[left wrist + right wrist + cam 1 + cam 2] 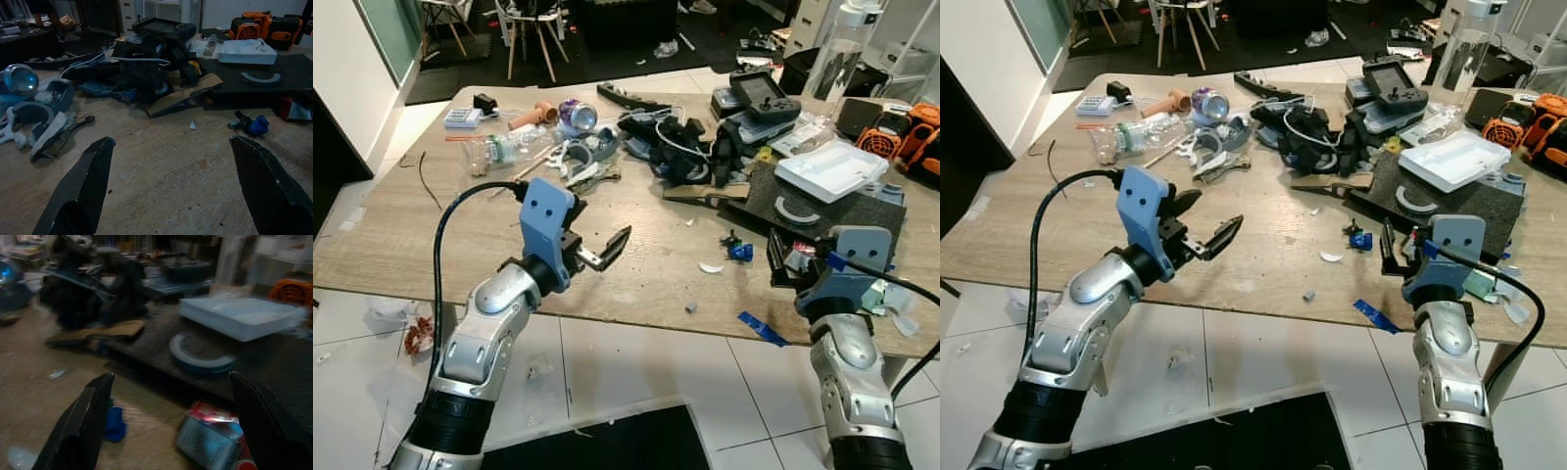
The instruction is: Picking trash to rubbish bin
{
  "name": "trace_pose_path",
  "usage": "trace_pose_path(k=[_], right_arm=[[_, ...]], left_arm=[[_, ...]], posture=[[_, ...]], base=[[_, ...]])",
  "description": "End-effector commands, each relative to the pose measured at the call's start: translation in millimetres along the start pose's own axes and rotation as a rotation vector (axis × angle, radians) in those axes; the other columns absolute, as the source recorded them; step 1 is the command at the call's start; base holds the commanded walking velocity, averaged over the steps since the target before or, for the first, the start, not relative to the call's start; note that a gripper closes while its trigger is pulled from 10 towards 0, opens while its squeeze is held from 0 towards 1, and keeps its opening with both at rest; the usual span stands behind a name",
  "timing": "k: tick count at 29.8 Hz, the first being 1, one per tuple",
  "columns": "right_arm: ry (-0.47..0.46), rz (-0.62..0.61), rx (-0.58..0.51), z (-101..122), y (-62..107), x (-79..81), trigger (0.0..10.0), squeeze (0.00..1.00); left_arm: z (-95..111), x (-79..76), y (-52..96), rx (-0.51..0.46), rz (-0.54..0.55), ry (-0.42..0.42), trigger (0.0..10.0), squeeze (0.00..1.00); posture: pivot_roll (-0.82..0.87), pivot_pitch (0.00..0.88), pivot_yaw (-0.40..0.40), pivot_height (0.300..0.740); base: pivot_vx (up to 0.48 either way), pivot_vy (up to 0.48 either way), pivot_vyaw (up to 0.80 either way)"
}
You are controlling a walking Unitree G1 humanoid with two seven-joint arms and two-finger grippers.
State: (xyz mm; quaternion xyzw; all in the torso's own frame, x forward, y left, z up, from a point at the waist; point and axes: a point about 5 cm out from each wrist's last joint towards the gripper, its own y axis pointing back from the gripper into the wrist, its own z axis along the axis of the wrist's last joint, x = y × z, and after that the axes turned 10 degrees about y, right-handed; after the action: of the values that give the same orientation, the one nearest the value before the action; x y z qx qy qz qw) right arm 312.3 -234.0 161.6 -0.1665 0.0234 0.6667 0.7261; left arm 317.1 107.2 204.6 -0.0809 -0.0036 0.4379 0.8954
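Note:
My left gripper (597, 240) hovers open over the near middle of the wooden table (431, 230), with nothing between its fingers (78, 196). My right gripper (1400, 250) stands open at the table's near right edge, just above a red and white wrapper (215, 431). Small scraps lie between the two grippers: a blue piece (740, 251), a white flake (710, 266) and a strip of blue tape (762, 328) at the front edge. Farther back left lie a crushed plastic bottle (504, 149) and a drink can (578, 115).
A black foam mat (822, 211) carries a white tray (830, 168) at the right. A pile of black gear and cables (680, 147), a handheld controller (759, 96) and an orange tool (901, 132) crowd the back. Crumpled litter (416, 333) lies on the floor at the left.

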Motion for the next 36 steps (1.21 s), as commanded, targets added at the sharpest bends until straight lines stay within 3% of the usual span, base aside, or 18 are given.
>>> trace_pose_path(k=[1, 5, 18, 27, 36], right_arm=[[0.005, 0.083, 0.103, -19, 1.4, 10.7, 10.0, 0.0], [0.004, 0.121, 0.16, -30, -4.5, 12.0, 10.0, 0.0], [0.011, 0.184, 0.141, -26, -23.4, 13.8, 10.0, 0.0], [0.02, 0.268, 0.134, -25, -33.7, 27.1, 10.0, 0.0], [0.013, 0.281, 0.155, -30, -32.1, 29.8, 10.0, 0.0]], left_arm=[[-4, 2.5, 1.2, 0.021, 0.006, -0.016, 10.0, 0.0], [-4, 3.3, 0.2, 0.022, 0.006, -0.021, 10.0, 0.0], [-3, 5.2, -0.5, 0.031, 0.004, -0.028, 10.0, 0.0], [-5, -5.5, 6.1, 0.06, -0.127, 0.001, 10.0, 0.0], [-6, -14.8, 10.2, 0.08, -0.235, 0.025, 10.0, 0.0]], posture=[[-0.01, 0.153, 0.095, 0.74], [-0.01, 0.152, 0.095, 0.74], [0.0, 0.156, 0.09, 0.74], [0.01, 0.147, 0.086, 0.74], [0.01, 0.147, 0.09, 0.74]], base=[[0.0, 0.0, 0.0], [0.0, 0.0, 0.0], [0.0, 0.0, 0.0], [0.0, 0.0, 0.0], [0.0, 0.0, 0.0]])
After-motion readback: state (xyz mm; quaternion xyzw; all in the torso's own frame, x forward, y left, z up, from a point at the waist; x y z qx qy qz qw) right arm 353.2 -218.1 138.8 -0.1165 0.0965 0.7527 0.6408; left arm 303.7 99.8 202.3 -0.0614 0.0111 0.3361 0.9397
